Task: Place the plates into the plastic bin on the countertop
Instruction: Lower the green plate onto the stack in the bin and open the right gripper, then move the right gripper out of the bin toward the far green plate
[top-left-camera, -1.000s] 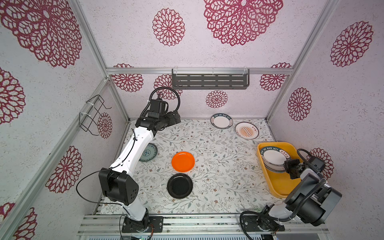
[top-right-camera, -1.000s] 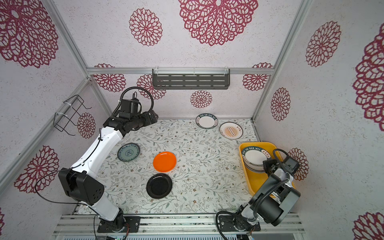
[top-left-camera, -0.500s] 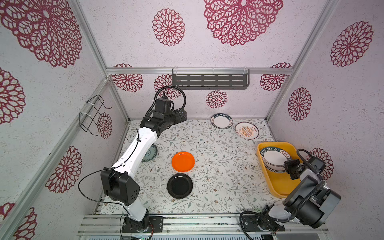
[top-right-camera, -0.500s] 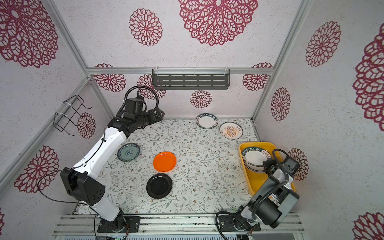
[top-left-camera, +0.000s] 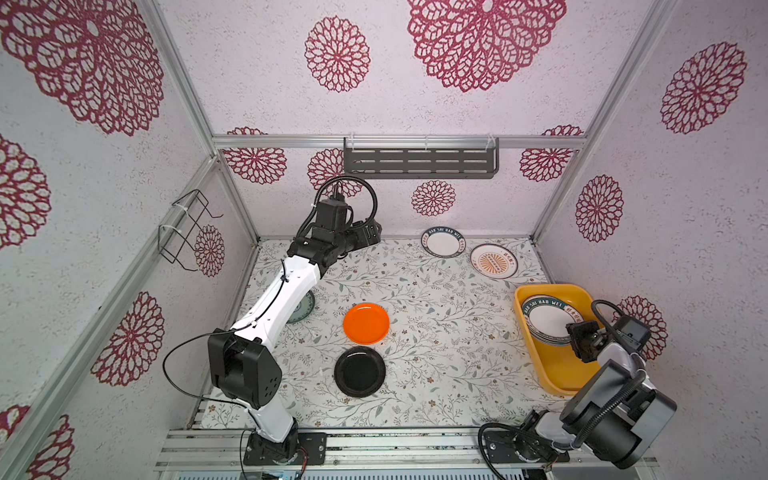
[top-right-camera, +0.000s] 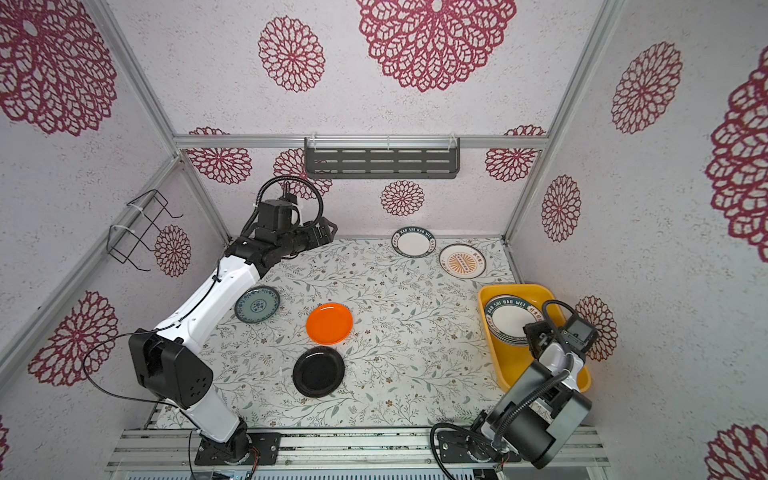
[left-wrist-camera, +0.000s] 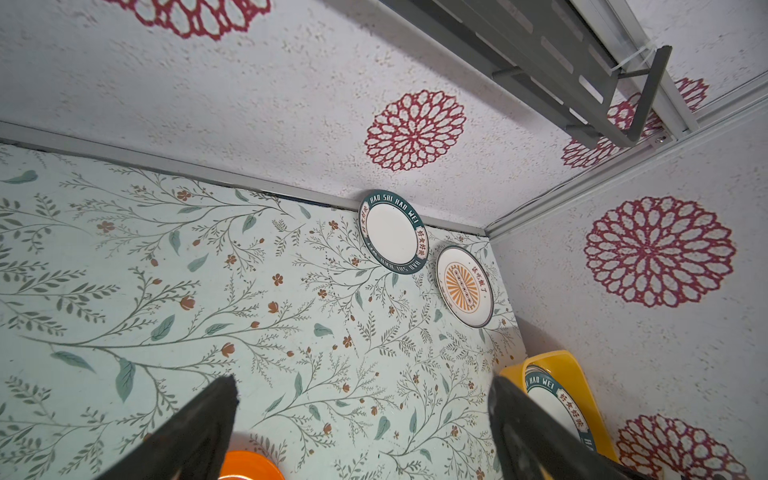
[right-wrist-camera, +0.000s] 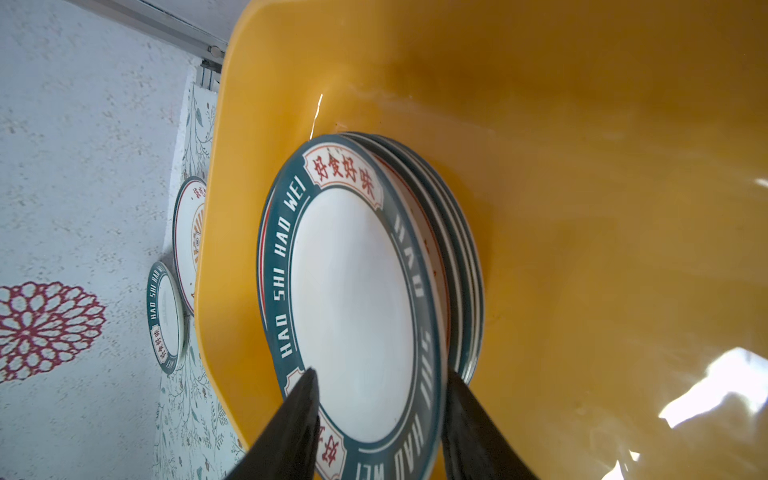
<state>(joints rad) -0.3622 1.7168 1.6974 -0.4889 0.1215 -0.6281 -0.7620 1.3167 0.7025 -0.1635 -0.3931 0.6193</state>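
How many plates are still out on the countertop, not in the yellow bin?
5: teal-lettered plate and sunburst plate at the back, blue-floral plate under the left arm, orange plate mid-counter, black plate just in front of it. None seems hidden.

Top plate in the yellow bin, teal rim lettered "HAO SHI HAO WEI" in white, red characters "好食好味" in white panels, same lettering on a teal-rimmed plate on the countertop, sunburst plate with red characters too small to read

You're looking at a glossy yellow plastic bin, shiny glazed plates, a matt printed surface, rough grainy walls and a matt grey metal shelf.
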